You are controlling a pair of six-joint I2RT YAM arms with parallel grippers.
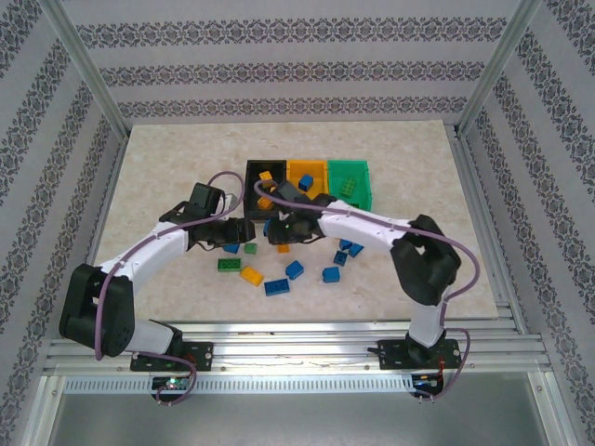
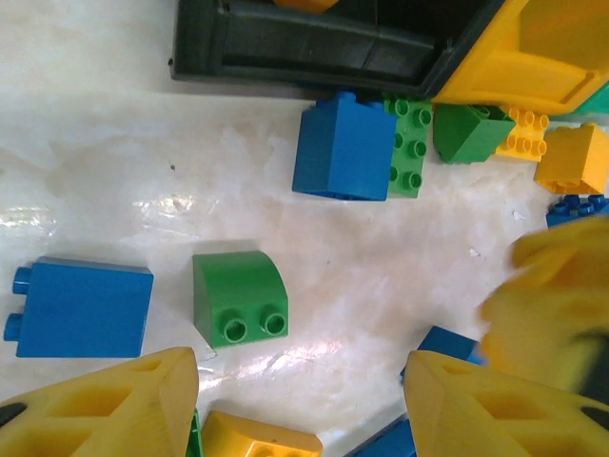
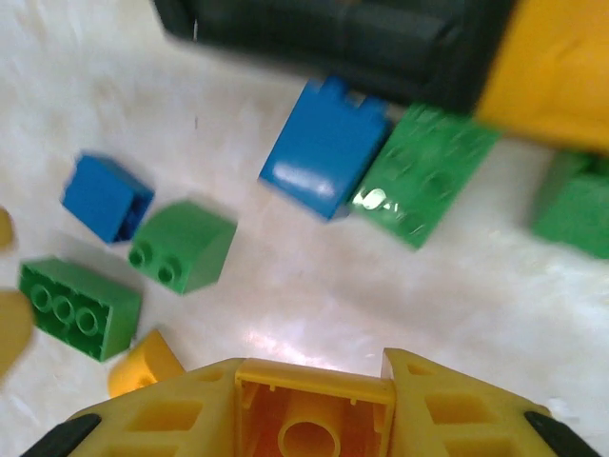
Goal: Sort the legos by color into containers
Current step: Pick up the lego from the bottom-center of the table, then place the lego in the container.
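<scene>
The right hand (image 3: pixel 314 379) was clamped on a yellow-orange lego (image 3: pixel 312 424), near the front wall of the black container (image 1: pixel 265 177). The left hand (image 2: pixel 300 381) stood partly open, holding nothing, with a green lego (image 2: pixel 240 297) lying just beyond its fingers. The 3 containers stood in a row, black beside the orange container (image 1: pixel 307 173) and green container (image 1: pixel 351 181), toward the far edge of the tabletop (image 1: pixel 158 167). Loose legos (image 1: pixel 276 286) lay scattered between them and the near edge.
</scene>
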